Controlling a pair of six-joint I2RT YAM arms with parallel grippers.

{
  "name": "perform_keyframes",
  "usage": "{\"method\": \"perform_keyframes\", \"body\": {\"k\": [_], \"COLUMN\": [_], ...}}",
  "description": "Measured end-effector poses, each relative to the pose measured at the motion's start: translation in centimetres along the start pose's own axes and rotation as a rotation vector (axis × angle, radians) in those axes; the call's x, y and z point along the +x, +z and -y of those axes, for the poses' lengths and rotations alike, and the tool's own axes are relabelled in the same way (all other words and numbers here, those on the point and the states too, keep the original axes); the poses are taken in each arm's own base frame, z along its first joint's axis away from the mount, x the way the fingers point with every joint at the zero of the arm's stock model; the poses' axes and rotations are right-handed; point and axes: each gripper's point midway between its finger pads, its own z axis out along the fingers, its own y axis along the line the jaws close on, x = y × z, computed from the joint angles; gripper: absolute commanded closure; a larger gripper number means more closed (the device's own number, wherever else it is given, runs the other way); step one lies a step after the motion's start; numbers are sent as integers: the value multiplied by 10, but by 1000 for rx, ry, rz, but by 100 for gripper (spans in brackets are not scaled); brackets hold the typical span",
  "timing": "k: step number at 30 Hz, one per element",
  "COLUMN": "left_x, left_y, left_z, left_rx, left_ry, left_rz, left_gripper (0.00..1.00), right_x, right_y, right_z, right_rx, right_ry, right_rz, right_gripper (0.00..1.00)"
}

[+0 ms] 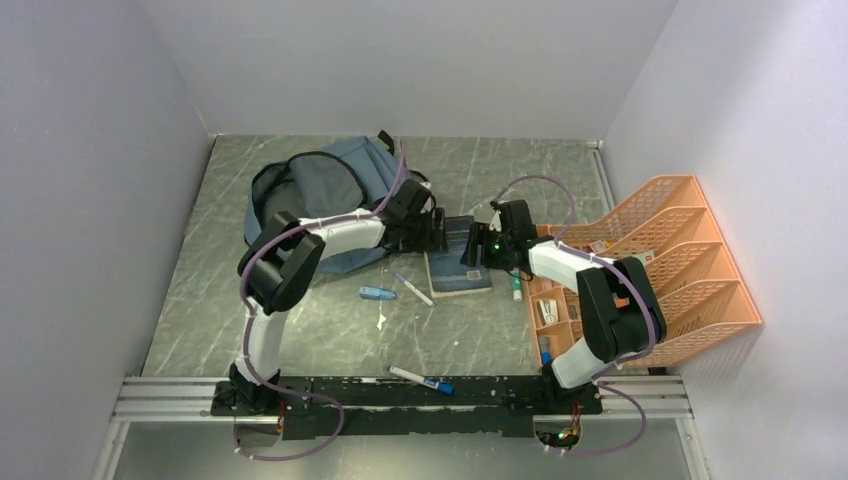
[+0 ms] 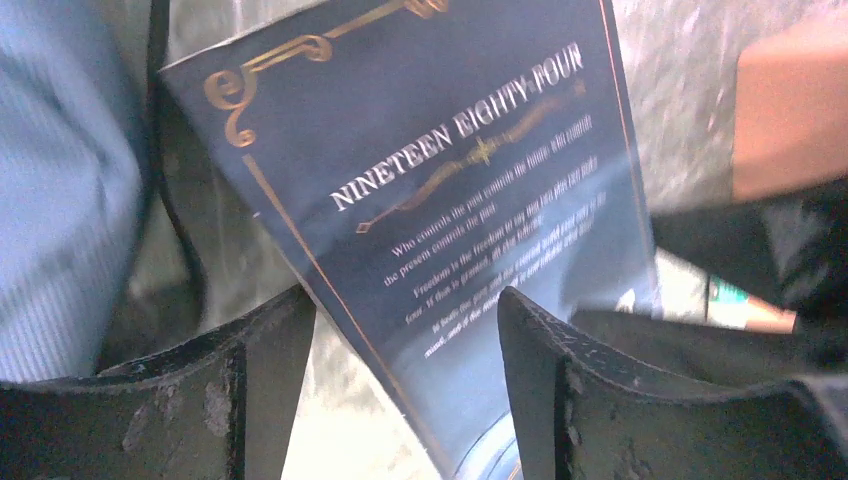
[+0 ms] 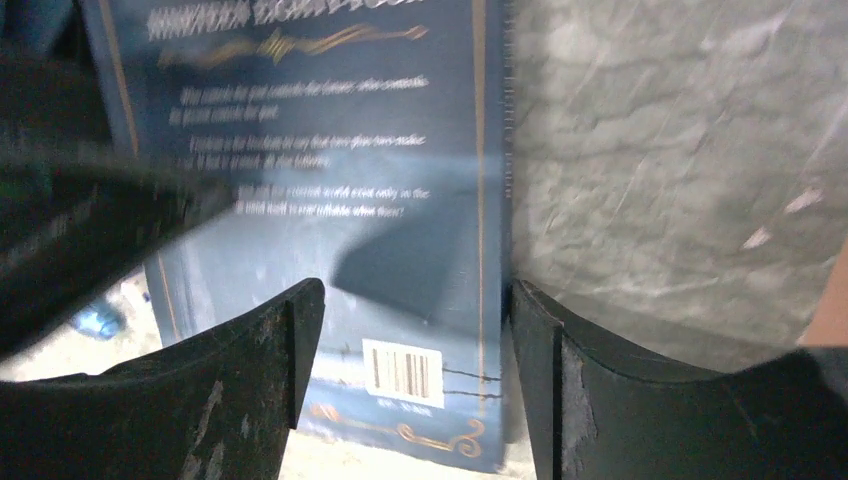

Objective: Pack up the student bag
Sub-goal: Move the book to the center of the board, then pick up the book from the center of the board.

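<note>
The overhead view alone shows the whole layout. The student bag lies slumped at the far left of the surface, behind the left arm. A dark blue book lies flat just to the right of the bag. The left tool is at the book's left edge and the right tool is at its right edge.

Only the wrist views show the cover. The left wrist view reads "NINETEEN EIGHTY-FOUR" in white, with the book's corner lying between the spread fingers. Those jaws stand open and are not clamped on the book. The bag's blue fabric fills that view's left side. The right wrist view shows a barcode sticker near the book's edge. That edge sits between the right tool's parted fingers, which are also open. The other tool blurs across the left of this view and hides part of the cover.

In front of the book lie a small blue item, a white pen and, nearer the arm bases, a marker. On the right stands an orange mesh rack. Its low front compartments hold small things that are too small to name.
</note>
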Motion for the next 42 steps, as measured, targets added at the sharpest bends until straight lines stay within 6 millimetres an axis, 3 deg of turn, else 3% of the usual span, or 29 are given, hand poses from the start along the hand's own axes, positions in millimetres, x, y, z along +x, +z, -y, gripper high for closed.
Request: {"method": "perform_keyframes", "body": {"k": [4,7,14,19,28,34,42], "left_x": [-23,-25,-19,-24,-20,-18,-17], "left_y": [14,16,14,9,7,10,9], "left_z": [0,1,-11,-13,0,-9,-15], "left_rx": [7,11,4,3,77,141,156], "left_ry": [15,30,43,42,35,-26,-64], "left_rz": [31,34,41,54,23,25,31], "left_gripper": [31,37,67,95,95,95,95], "right_x": [10,11,11,11,10,3,0], "right_y": [-5,-6,-5,-5,-15,-19,-19], "right_z": [-4,-4,-3,-2,4,4,3], "right_rx": [-20,-17,-11,-6,42,43,24], "right_ry": [25,32,50,55,64,96,146], "right_rz": [-12,-14,-10,-9,25,51,54], "right_gripper": [31,32,34,30,24,16,14]}}
